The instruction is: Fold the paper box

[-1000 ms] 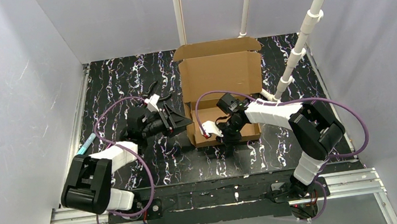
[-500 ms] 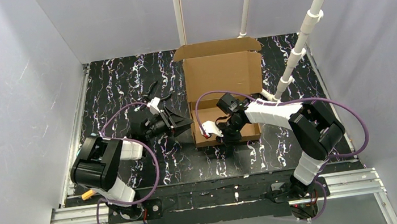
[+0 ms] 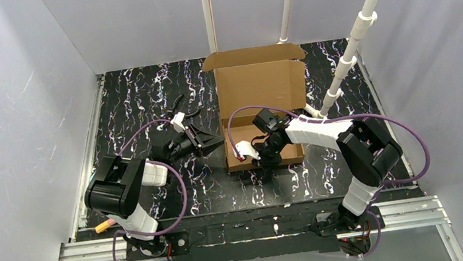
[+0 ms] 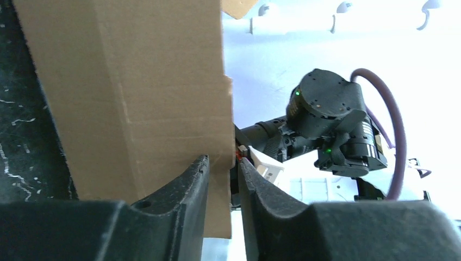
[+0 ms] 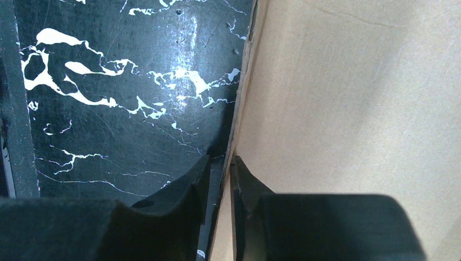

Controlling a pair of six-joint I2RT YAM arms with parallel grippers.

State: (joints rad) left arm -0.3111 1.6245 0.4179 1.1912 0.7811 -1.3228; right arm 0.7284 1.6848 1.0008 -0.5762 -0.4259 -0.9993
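Item: a paper box (image 3: 256, 81) of plain brown corrugated cardboard, part assembled
Location: just right of centre on the worktop (image 3: 138, 95), toward its far side
Lid: open, raised at the far edge of the tray, inner face toward the arms, small flaps at its top corners
Tray: shallow, nearest the arms, side walls turned up
Left side: the left gripper (image 3: 216, 143) was at the tray's left wall; its wrist view showed the cardboard (image 4: 136, 98) edge running down between the two fingers, the left gripper (image 4: 222, 174) still closing onto it
Near side: the right gripper (image 3: 268, 164) reached down over the front wall; the right gripper (image 5: 220, 168) had one finger outside and one inside, pinched on the cardboard (image 5: 353, 109)
Worktop: black with white marbling (image 5: 119, 81)
Surroundings: a white pipe post (image 3: 356, 28) stood just right of the lid
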